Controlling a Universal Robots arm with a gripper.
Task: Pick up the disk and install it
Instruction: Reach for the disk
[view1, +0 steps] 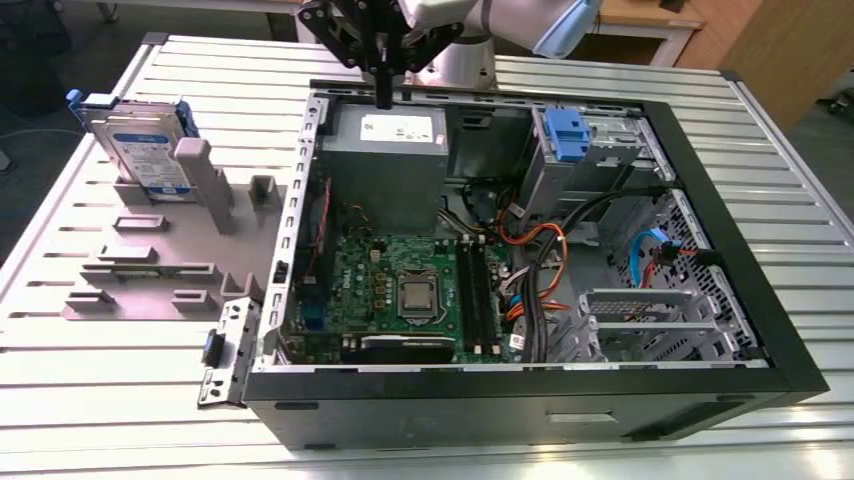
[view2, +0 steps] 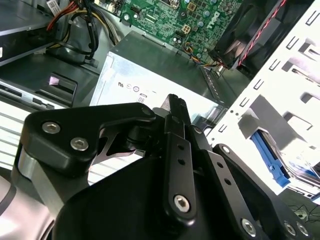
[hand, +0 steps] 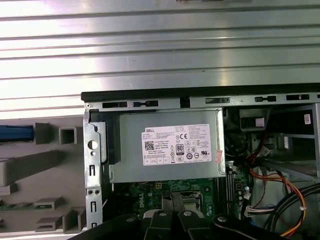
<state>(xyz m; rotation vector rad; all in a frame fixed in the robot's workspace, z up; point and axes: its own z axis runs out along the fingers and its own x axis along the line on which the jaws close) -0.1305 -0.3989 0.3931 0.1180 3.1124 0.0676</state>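
on the exterior view's left, the disk (view1: 140, 150) stands on edge in a slot of the grey holder (view1: 147, 270), label face showing and its blue bracket framing the silver body. it is not yet picked up and sits well apart from the gripper (view1: 384, 95).

i judge it stiff and dense for its size, with smooth metal faces that could slip and innards that would not forgive a knock. the plastic bracket probably has some give. the best hold looks to be across the two flat faces near the free upper edge, which rises clear of the holder, rather than on the thin blue rails.

further right, the gripper hangs over the far rim of the open computer case (view1: 747, 300), just above the power supply (view1: 384, 150). its fingers (view2: 174, 107) are pressed together on nothing (one dark blade in the exterior view).

below the power supply lies the green motherboard (view1: 400, 290). right of it are orange and blue cables (view1: 534, 240) and, at the far corner, a plain blue clip (view1: 567, 135) beside the drive bay (view1: 627, 150) — no disk is in there.
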